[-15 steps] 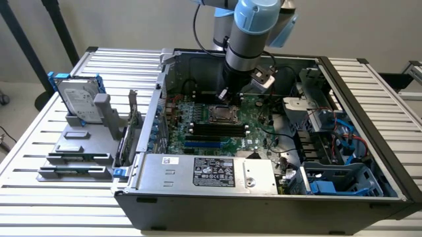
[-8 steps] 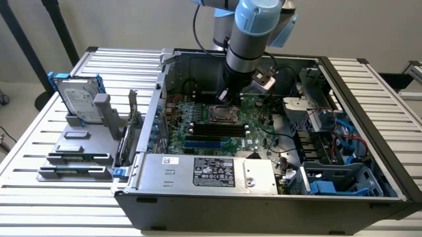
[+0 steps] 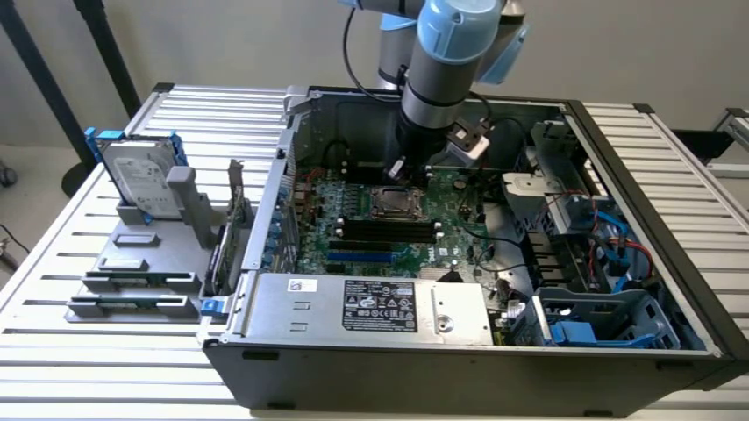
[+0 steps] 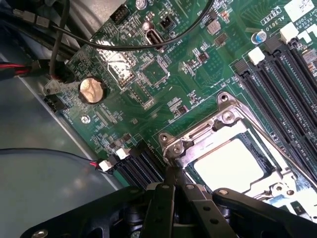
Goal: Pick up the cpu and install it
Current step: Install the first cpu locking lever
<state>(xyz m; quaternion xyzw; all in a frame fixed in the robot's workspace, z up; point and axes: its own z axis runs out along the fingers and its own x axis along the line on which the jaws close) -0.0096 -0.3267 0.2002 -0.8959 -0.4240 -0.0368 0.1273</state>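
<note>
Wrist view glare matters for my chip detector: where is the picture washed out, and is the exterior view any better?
Wrist view: the cpu top is blown out white and the socket frame glints. Exterior view: even light, the cpu dim under the arm's shadow.

A robotics lab bench was set up for computer assembly: an opened black desktop tower case [image 3: 468,351] lay on a slatted white metal table [image 3: 94,360], beside a grey fixture tray [image 3: 140,263] holding a blue-bracketed silver hard drive [image 3: 135,180].
</note>
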